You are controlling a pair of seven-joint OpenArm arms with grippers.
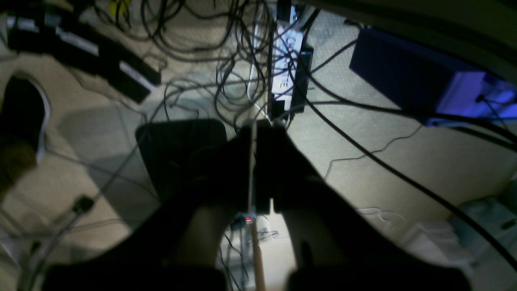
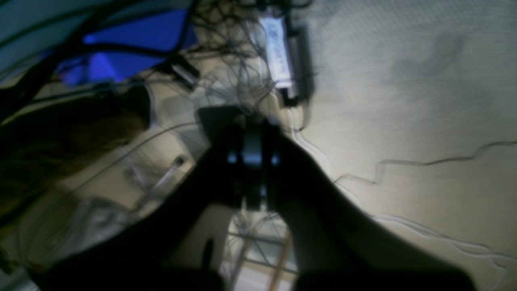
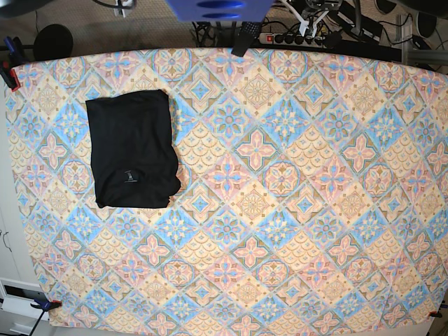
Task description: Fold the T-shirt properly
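In the base view the T-shirt (image 3: 131,149) lies folded into a compact black rectangle in the upper left of the frame, flat on the table (image 3: 294,210), which is covered by a cloth patterned with blue, pink and yellow diamond tiles. A small neck label shows as a pale speck low on the fold, and the lower right corner of the garment bulges out a little past the otherwise straight edges. No arm reaches over the cloth in that view. The left wrist view looks down past the left claw (image 1: 255,133), a dark silhouette at the centre of the frame with its two fingers pressed together, only a thin slit between them and nothing held; behind it lies a pale carpeted floor strewn with black cables (image 1: 226,60) and a power strip (image 1: 287,64) at top centre. The right wrist view is blurred; the right claw (image 2: 252,137) sits at centre frame, its fingers likewise drawn close together and empty, above the same pale floor.
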